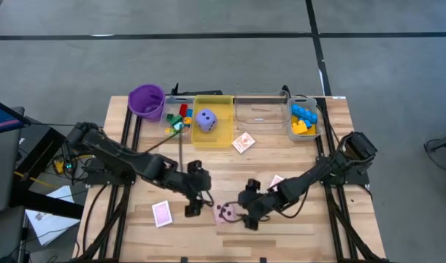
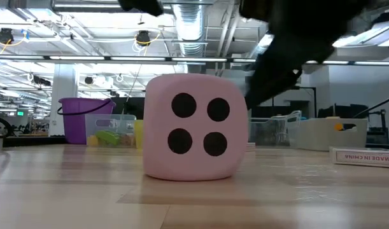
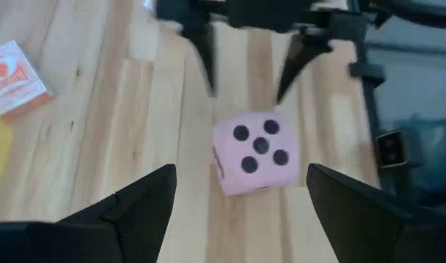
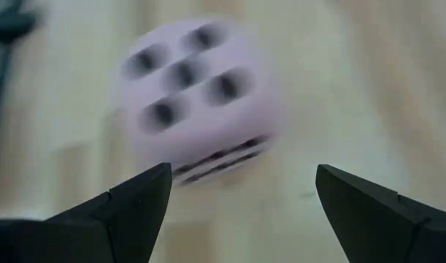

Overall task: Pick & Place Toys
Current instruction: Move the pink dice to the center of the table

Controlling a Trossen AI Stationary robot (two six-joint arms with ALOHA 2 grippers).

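Observation:
A pink foam die rests on one face on the wooden table near its front edge; it fills the low view. My left gripper hovers open just left of it, and the die shows beyond its fingers. My right gripper hovers open just right of it, looking down on the die. The two grippers face each other across the die. A purple die lies in the yellow bin. Pink-backed cards lie flat on the table.
Along the far edge stand a purple cup, a clear bin of mixed bricks, an empty clear bin and a small bin of blue and yellow bricks. An orange card box lies mid-table.

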